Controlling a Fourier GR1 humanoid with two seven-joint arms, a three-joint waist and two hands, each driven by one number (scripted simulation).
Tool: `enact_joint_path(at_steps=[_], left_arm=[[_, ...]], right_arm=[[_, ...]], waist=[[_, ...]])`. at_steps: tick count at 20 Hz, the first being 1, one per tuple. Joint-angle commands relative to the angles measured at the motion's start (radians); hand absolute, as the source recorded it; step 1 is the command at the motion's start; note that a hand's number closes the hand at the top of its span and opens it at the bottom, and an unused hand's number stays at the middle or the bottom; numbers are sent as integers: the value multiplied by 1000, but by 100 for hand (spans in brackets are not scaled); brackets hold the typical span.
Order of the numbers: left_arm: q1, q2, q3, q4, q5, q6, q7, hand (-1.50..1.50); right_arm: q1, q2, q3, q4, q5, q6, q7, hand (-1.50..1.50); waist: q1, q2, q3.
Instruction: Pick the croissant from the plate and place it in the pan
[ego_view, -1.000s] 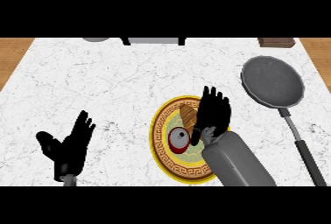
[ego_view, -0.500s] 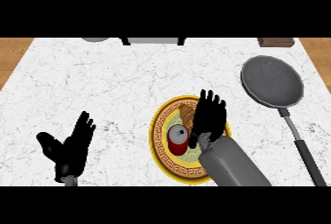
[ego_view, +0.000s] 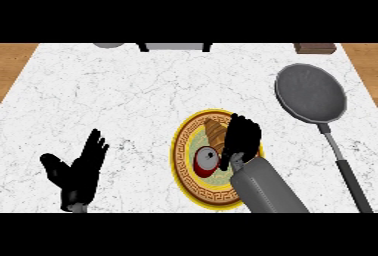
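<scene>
Croissant, golden-brown with darker ridges across its back, lies on the far part of the plate, its right side hidden under the right hand's fingers.

Near the counter's front-left corner the left hand rests released, fingers straight and pointing up, thumb spread to the side, touching nothing.

A little right of the counter's middle and close to its front edge sits the plate, pale in the centre with a yellow rim bearing a dark key pattern. On it, just in front of the croissant, is a round red-and-grey thing that I cannot identify.

The right hand comes in over the plate's right half on its grey forearm. Its fingers are curled in rather than stretched out and lie against the croissant's right side; whether they grip it I cannot tell.

Toward the counter's right edge lies the grey pan, well apart from the plate, its long handle running toward the front-right corner.
</scene>
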Motion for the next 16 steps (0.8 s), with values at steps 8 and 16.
enact_joint_path(at_steps=[8,16], left_arm=[[-12,-4,30,20,-4,-18,-7,0],[-48,-15,24,42,-22,3,2,0]], right_arm=[[6,4,55,70,83,-88,-81,150],[52,4,126,-9,-55,26,-415,150]], waist=[[-1,1,0],[-7,1,0]])
